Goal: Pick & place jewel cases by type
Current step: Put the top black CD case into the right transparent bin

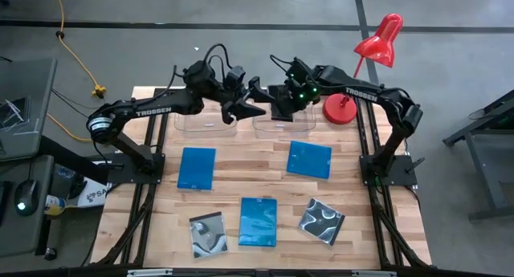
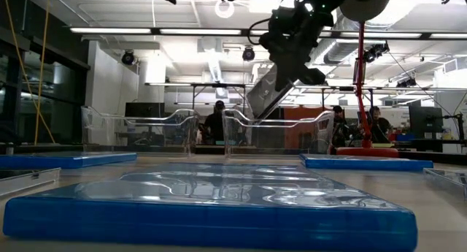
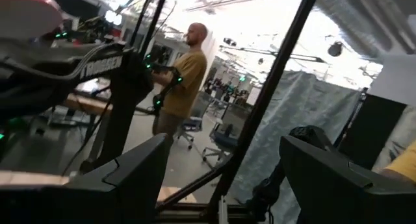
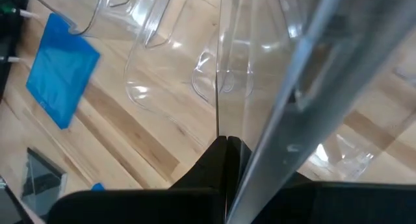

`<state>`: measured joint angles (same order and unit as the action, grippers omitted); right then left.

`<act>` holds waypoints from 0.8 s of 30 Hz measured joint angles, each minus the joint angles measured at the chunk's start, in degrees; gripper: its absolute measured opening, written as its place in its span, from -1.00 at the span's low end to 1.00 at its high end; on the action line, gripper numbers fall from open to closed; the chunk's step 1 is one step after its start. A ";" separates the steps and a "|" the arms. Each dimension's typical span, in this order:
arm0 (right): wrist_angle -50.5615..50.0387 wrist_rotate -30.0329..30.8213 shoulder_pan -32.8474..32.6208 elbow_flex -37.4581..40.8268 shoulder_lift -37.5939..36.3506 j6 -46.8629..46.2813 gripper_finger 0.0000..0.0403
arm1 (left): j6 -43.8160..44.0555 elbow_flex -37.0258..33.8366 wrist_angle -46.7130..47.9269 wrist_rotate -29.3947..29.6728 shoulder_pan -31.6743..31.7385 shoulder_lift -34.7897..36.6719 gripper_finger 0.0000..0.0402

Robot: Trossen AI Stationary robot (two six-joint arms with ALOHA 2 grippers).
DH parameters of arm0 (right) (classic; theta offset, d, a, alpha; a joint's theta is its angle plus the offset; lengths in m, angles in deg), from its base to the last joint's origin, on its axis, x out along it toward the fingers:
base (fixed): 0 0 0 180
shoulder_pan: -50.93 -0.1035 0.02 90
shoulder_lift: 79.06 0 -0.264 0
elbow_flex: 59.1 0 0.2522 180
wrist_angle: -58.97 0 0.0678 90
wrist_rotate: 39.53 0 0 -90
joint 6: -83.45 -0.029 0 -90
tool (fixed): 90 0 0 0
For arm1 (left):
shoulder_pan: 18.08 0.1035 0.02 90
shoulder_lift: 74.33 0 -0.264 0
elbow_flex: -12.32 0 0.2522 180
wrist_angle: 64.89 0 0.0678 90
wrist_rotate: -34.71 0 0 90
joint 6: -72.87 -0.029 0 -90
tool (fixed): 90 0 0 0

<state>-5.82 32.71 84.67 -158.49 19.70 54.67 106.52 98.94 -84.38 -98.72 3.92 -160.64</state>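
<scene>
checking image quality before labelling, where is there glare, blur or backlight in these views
Low view: the near blue case mirrors the ceiling lights, and the right claw shows dark against them. Left wrist view: washed out by bright ceiling light, with the left claw blurred. Right wrist view: the clear tubs glint, and the held case is an unfocused streak.

The tabletop (image 1: 265, 169) is pale wooden planking. At its far edge stand two clear plastic tubs side by side, the left tub (image 1: 205, 122) and the right tub (image 1: 283, 124), with a red desk lamp (image 1: 340, 108) on its round base just right of them. In the middle row lie two blue jewel cases, one left (image 1: 197, 168) and one right (image 1: 309, 159). Along the near edge lie a swirl-covered black case (image 1: 208, 234), a third blue case (image 1: 258, 222) and another swirl-covered case (image 1: 321, 221).
</scene>
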 joint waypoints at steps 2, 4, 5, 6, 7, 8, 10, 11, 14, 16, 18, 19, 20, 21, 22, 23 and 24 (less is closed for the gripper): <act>-0.49 -1.03 0.00 0.08 0.00 -0.63 -0.92 | -0.88 0.00 1.67 0.82 0.00 0.00 0.45; -0.61 -1.48 0.00 0.17 0.00 -0.78 -0.92 | -1.39 -0.01 2.35 1.13 0.02 0.00 0.45; -0.62 -1.50 0.00 0.17 0.00 -0.85 -0.92 | -1.67 0.00 2.27 1.21 0.02 0.00 0.45; -0.60 -1.57 -0.02 0.20 0.00 -1.14 -0.92 | -1.91 0.00 2.16 1.40 0.02 0.00 0.45; -0.60 -1.75 0.00 0.20 0.00 -1.35 -0.92 | -2.01 0.00 2.13 1.77 0.02 0.00 0.45; -0.58 -1.90 0.00 0.20 0.00 -1.77 -0.92 | -2.15 0.00 2.17 1.97 0.02 0.00 0.45; -0.58 -2.10 -0.02 0.20 0.00 -2.31 -0.92 | -2.25 0.00 2.18 2.47 0.02 0.00 0.45; -0.58 -2.19 -0.02 0.20 0.00 -2.69 -0.92 | -2.33 -0.01 2.15 2.81 0.06 0.00 0.45; -0.58 -2.49 -0.02 0.24 0.00 -3.76 -0.92 | -2.35 -0.01 2.17 3.44 0.09 0.00 0.45; -0.58 -2.59 -0.02 0.24 0.00 -3.97 -0.92 | -2.35 0.00 2.15 3.50 0.09 0.00 0.45; -0.58 -2.66 -0.02 0.26 0.00 -4.60 -0.92 | -2.34 0.00 2.15 3.55 0.09 0.00 0.45; -0.60 -2.79 -0.02 0.26 0.00 -4.86 -0.92 | -2.29 0.00 2.15 3.55 0.09 0.00 0.45; -0.58 -2.80 -0.02 0.26 0.00 -5.34 -0.92 | -2.13 0.00 2.15 3.55 0.09 0.00 0.45; -0.55 -2.79 -0.17 0.26 0.21 -5.66 -0.92 | -1.99 0.00 2.13 3.61 0.09 0.00 0.45; -0.46 -3.12 -0.35 0.26 0.52 -5.94 -0.92 | -1.94 0.00 2.15 3.87 0.09 0.00 0.45; -0.45 -3.75 -0.42 0.26 0.83 -6.27 -0.92 | -1.92 -0.01 2.15 4.06 0.09 0.00 0.45; -0.29 -4.44 -0.46 0.26 1.42 -6.36 -0.92 | -1.75 0.00 2.15 4.28 0.09 0.00 0.45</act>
<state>-6.12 28.27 84.21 -158.23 21.11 48.31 104.78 98.94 -82.22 -94.43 4.00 -160.64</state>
